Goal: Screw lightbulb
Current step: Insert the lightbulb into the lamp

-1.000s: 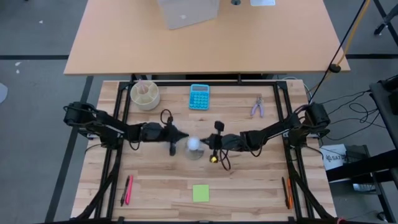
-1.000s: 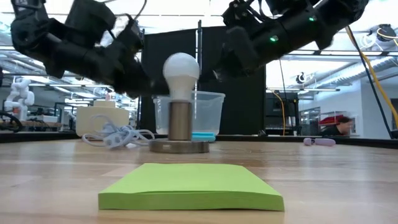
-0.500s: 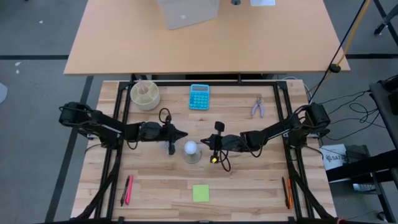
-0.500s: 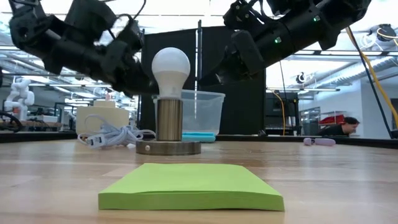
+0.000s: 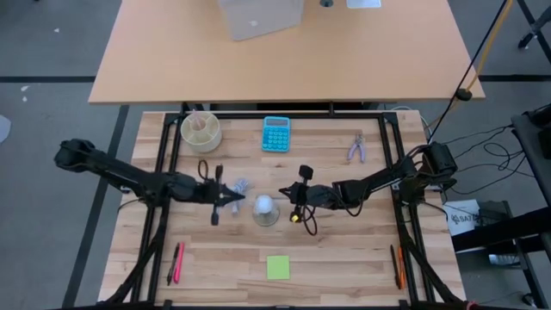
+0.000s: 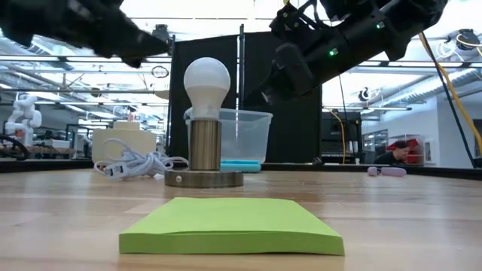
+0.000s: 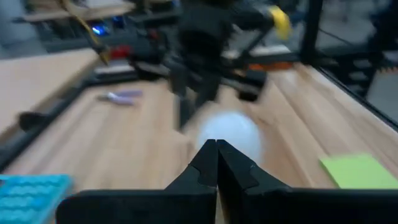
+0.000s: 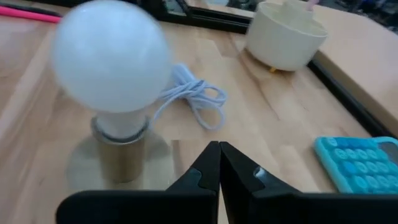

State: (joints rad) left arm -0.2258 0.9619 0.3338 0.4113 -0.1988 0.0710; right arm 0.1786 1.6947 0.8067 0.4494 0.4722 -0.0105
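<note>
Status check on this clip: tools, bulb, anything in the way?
Left tool shut, clear of the lightbulb. Right tool shut, just beside it. Lightbulb upright in socket. White cable lies nearby, not blocking.

You have the lightbulb [image 6: 207,83], white, frosted and round-topped, standing upright in its socket, untouched, between the two closed finger pairs, just beyond the tips of each.

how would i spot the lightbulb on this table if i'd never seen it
Start at the blue calculator on the wooden table's far edge, then come toward the table's middle. The lightbulb stands upright in a round metal socket base, beside a coiled white cable. It is the only white frosted globe there.
</note>
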